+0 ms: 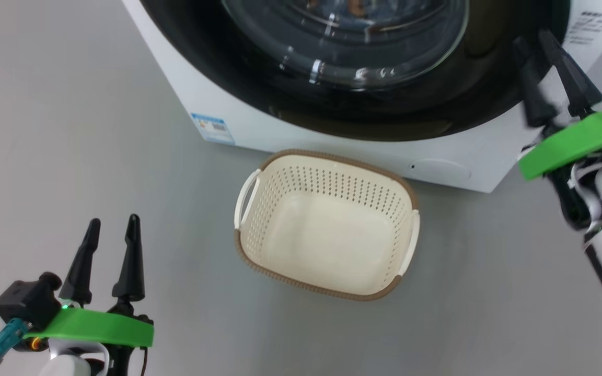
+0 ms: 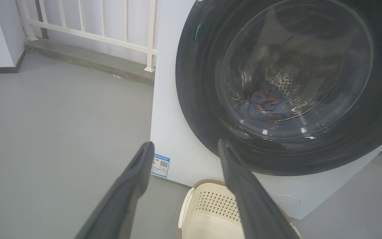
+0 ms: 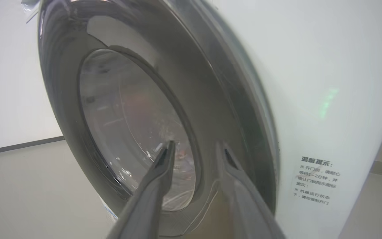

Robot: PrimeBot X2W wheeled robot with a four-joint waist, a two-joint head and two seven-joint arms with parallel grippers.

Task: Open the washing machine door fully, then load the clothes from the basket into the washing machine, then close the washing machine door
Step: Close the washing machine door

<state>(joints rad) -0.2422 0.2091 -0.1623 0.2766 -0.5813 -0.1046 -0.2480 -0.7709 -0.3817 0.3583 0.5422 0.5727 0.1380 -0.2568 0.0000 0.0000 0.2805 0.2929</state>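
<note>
The washing machine (image 1: 259, 133) is white, and its door (image 1: 395, 122), a glossy black ring around clear glass, lies shut against the front. Through the glass, light-blue clothes (image 2: 267, 103) with orange patches rest in the steel drum. The cream basket (image 1: 332, 156) stands empty on the floor just in front of the machine. My right gripper (image 1: 532, 37) is at the door's right edge, fingers slightly apart and holding nothing; in the right wrist view that gripper (image 3: 195, 143) points along the door ring (image 3: 211, 99). My left gripper (image 1: 113, 220) hangs open over the floor to the basket's left, facing the machine (image 2: 185, 144).
A blue label sticker (image 1: 213, 127) marks the machine's lower left front, and printed text (image 3: 317, 179) its right side. A white railing (image 2: 111, 33) on a low concrete step runs behind the machine's left. Grey floor surrounds the basket.
</note>
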